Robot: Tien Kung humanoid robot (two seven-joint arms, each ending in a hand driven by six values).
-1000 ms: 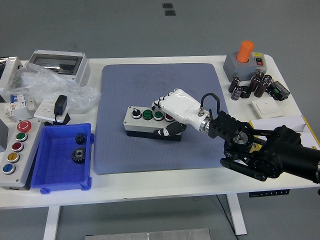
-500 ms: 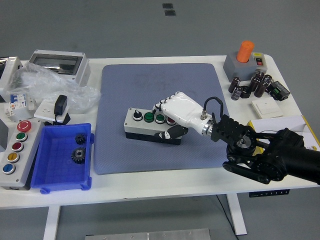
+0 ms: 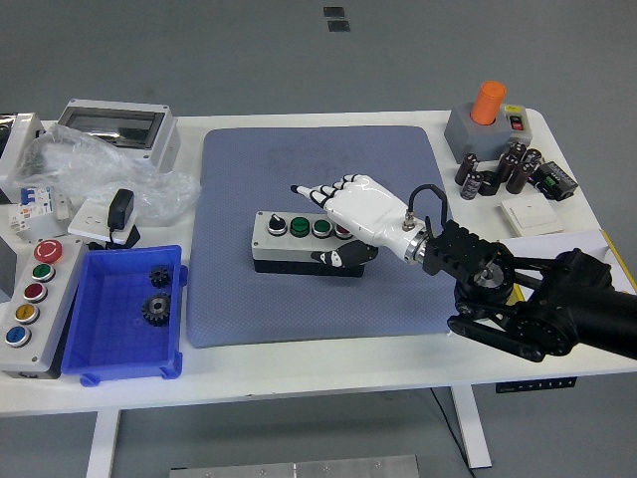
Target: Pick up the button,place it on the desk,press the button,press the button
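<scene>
Head view: the button box (image 3: 299, 242), a grey-lidded, black-bodied case with a row of buttons, sits on the blue mat (image 3: 318, 179) mid-bench. It looks rigid, boxy and fairly light, probably best gripped across its long sides. The right hand (image 3: 338, 211) hovers over its right end, fingers loosely extended with the forefinger pointing out, thumb at the front face, holding nothing. Near the bench's front-left corner, a blue bin (image 3: 105, 344) holds two dark gears (image 3: 156, 295). The left hand isn't visible.
</scene>
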